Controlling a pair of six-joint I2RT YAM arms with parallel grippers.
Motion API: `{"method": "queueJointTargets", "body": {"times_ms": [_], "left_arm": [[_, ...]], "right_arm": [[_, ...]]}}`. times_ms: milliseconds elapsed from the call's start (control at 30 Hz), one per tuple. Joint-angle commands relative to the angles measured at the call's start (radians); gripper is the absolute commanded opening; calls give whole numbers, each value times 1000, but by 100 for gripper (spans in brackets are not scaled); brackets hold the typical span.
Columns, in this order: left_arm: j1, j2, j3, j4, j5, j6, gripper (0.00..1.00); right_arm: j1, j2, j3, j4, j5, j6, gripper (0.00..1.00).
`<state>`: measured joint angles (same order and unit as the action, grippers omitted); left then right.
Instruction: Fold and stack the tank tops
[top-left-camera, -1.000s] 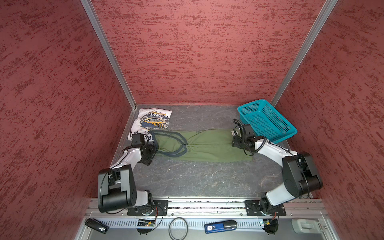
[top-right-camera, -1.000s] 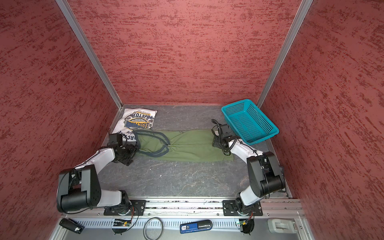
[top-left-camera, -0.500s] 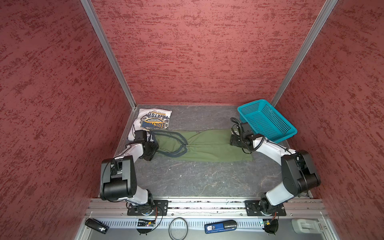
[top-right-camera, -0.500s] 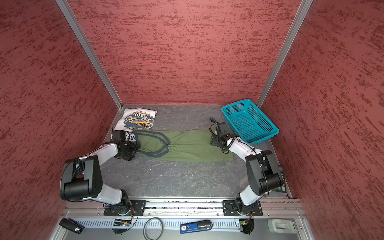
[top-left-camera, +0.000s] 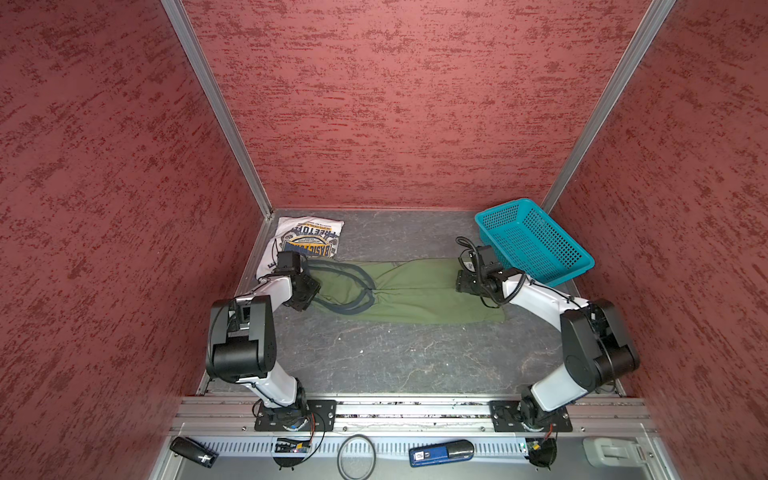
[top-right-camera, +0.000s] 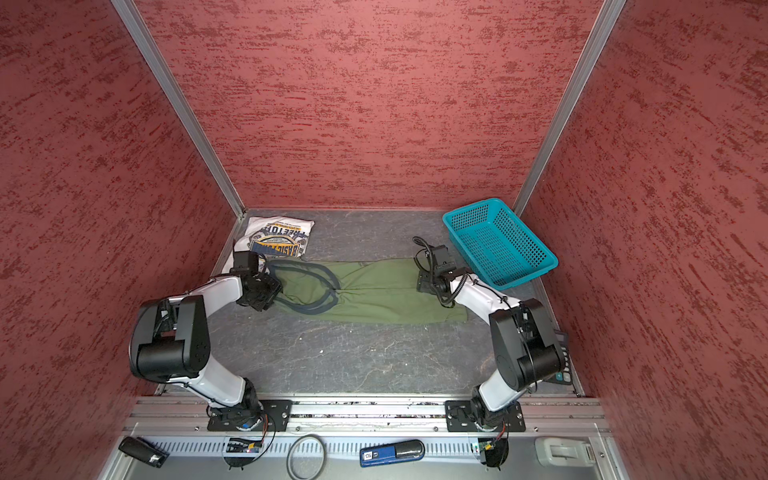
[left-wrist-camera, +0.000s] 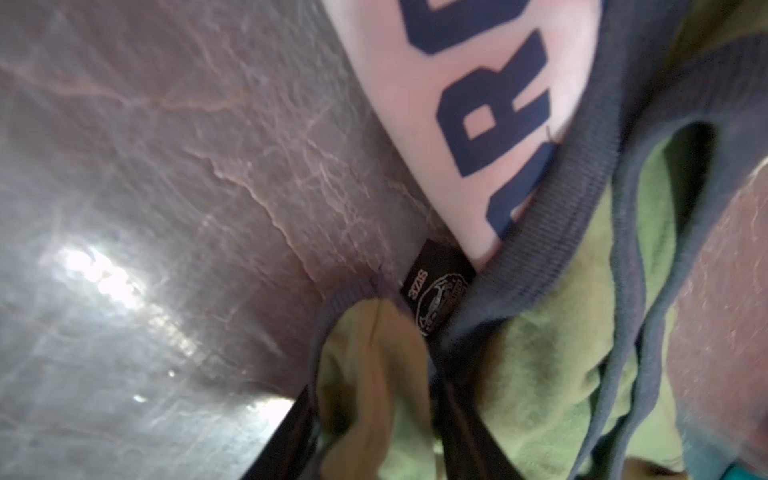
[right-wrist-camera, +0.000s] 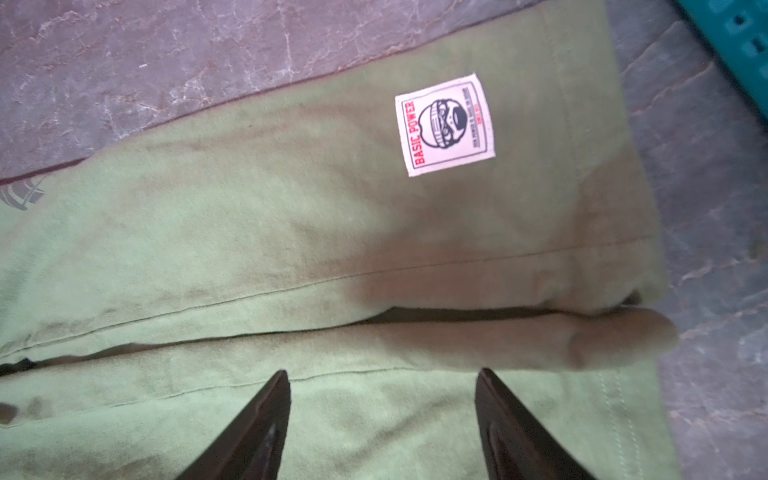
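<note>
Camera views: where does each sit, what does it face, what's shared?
Both top views: high in front, looking down at the table; both whole arms show.
Left wrist: close over a strap of the olive tank top beside the white tank top; left gripper straddles it.
Right wrist: over the hem of the olive tank top; open right gripper shows.
Shared: all show the olive tank top.

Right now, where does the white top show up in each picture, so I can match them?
Top view: white top, far left corner of the table.
Top view: white top, same far left corner.
Left wrist: white cloth with navy letters, at the green top's dark trim.
Right wrist: not in it.
Shared landmark: the green top, seen in all four.
</note>
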<state>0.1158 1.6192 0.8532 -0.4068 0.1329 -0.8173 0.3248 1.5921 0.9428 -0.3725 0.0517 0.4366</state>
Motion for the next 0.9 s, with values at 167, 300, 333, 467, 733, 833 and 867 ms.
{"method": "queueJointTargets", "body": {"times_ms": [167, 300, 333, 467, 733, 833, 867], "left_arm": [[-40, 11, 7, -19, -25, 7, 24], [-62, -18, 10, -30, -41, 7, 23], [-70, -25, 13, -34, -45, 7, 23], [-99, -39, 37, -40, -43, 6, 23], [-192, 5, 161, -75, -58, 2, 24], [-226, 48, 212, -88, -68, 1, 24], [-234, 58, 224, -87, -67, 1, 24]], "right_arm": [[-26, 29, -24, -90, 108, 57, 72], [-21, 39, -96, -74, 45, 105, 71], [-20, 43, -110, -80, 48, 114, 71], [-11, 38, -148, -112, 25, 143, 69], [119, -49, -266, -241, 23, 327, 67], [151, -176, -349, -238, -15, 401, 69], [152, -206, -362, -257, -24, 443, 68]]}}
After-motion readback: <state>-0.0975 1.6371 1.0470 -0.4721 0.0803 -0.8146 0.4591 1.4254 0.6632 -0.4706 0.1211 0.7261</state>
